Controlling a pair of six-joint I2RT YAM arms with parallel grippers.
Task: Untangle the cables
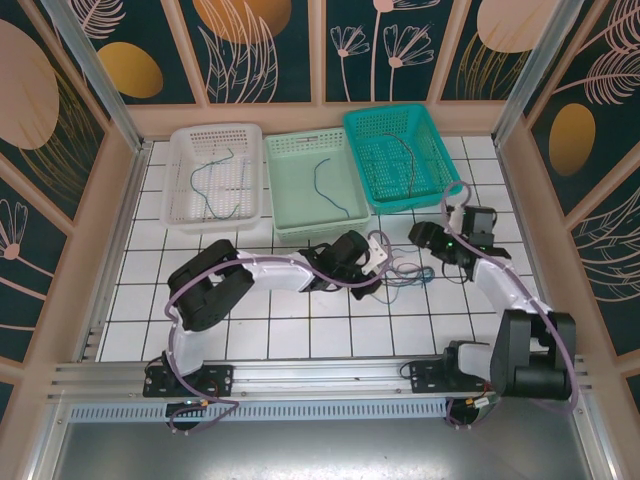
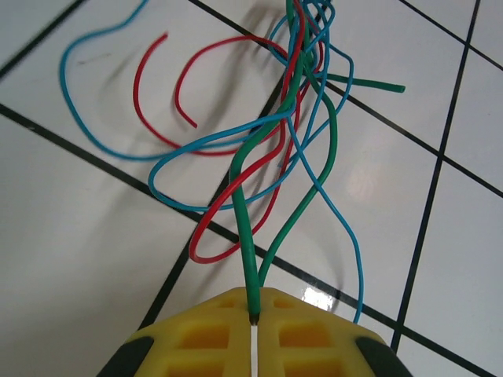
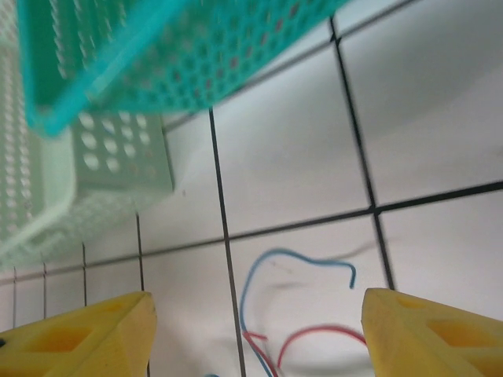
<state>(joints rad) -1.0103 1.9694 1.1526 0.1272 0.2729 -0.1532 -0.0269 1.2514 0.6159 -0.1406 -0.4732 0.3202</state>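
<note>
Thin blue, red and green cables (image 1: 400, 270) tangled on the white tiled counter (image 1: 300, 330) look light, limp and springy, best held near a free end; left gripper (image 2: 254, 320) fingers (image 2: 208, 338) pinch one green cable (image 2: 245, 228), right gripper (image 3: 255, 330) fingers (image 3: 86, 330) are spread and empty.

Left arm (image 1: 270, 268): extended forward and to the right, forearm low. Left gripper (image 2: 254, 318): yellow fingers (image 2: 204, 338) pressed together, clamping a green cable (image 2: 251, 275) at the tips. Right arm (image 1: 500, 285): elbow folded back, forearm reaching forward, wrist apparently turned leftward. Right gripper (image 3: 255, 330): jaws stand wide apart.
</note>
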